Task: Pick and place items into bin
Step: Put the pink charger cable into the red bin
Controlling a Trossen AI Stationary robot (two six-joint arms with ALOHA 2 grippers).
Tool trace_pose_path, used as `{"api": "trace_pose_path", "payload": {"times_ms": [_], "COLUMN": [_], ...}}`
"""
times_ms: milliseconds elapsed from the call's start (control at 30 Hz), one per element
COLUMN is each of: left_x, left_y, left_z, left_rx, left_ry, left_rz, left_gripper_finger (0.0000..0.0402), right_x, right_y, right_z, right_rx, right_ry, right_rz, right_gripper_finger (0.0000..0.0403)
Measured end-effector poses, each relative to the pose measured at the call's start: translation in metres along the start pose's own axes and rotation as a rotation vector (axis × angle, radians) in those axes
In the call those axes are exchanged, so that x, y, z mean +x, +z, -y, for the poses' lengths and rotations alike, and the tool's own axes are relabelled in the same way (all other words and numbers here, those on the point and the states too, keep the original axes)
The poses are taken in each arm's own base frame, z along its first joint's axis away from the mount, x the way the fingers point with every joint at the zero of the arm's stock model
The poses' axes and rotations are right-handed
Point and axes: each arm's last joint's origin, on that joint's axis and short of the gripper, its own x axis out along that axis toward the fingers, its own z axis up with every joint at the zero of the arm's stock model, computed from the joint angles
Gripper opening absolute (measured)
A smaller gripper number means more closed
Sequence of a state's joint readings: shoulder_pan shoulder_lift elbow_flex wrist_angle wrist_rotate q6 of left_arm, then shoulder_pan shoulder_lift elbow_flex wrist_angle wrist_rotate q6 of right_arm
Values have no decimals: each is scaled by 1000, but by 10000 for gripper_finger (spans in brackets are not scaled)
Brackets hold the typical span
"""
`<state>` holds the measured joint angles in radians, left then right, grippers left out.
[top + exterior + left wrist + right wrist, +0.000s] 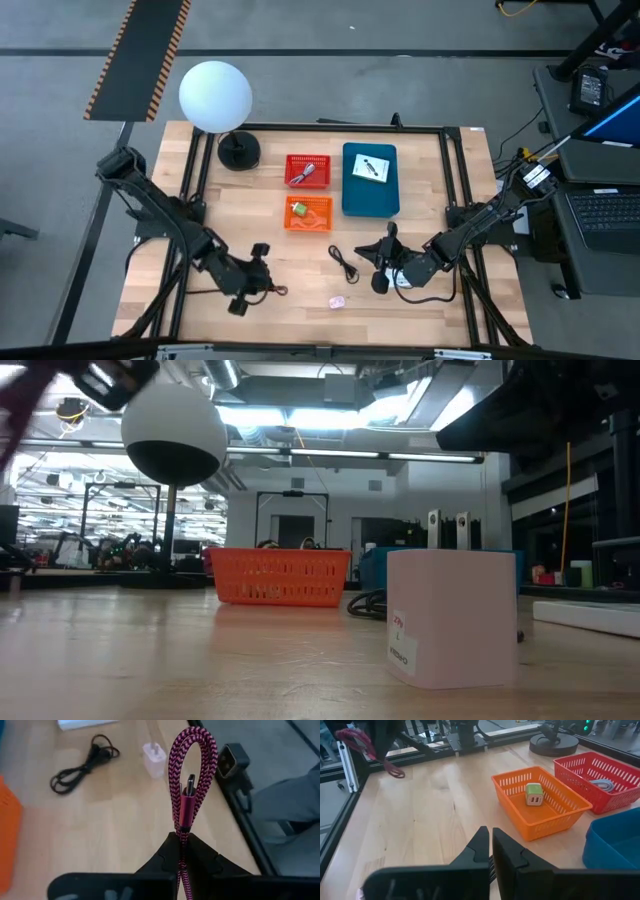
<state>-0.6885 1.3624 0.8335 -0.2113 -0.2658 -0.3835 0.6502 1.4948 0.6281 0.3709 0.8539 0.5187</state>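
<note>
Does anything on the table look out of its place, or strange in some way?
Mostly tidy. A black cable and a small pink charger lie loose on the wood, outside the bins. The left end effector holds a magenta braided cable, folded in a loop, above the table.

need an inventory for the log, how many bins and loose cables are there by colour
orange bin: 1
red bin: 1
blue bin: 1
black cable: 1
magenta cable, held by the left gripper: 1
total: 5

my left gripper: dark-red cord tail hidden between fingers | pink piece: label print unreadable | blue bin: cut off by frame
</note>
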Motion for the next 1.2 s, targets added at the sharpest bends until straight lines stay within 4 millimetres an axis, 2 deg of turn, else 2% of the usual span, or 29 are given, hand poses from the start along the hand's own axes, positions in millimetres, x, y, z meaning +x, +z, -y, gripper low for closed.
{"api": "trace_pose_path", "payload": {"times_ms": [167,433,633,767,1000,1200], "left_x": [-2,-5,-2,0,0,-3], "left_y": [-16,-27,-29,-29,-26,-18], "left_z": [-24,-51,-67,-81,-106,-118], "left_rx": [-11,5,22,-13,-77,-133], "left_ry": [26,45,91,143,229,268], "left_rz": [69,166,153,176,189,210], "left_gripper_finger": [8,8,8,8,8,8], "right_x": [0,0,5,8,13,17], "right_y": [-1,-9,-14,-11,-8,-5], "right_z": [0,7,17,20,25,28], "right_rx": [-5,6,35,-4,-21,-25], "right_ry": [-3,-19,-53,-66,-90,-107], "right_rz": [-4,-22,-31,-23,-16,-10], "right_gripper_finger": [5,5,5,5,5,5]}}
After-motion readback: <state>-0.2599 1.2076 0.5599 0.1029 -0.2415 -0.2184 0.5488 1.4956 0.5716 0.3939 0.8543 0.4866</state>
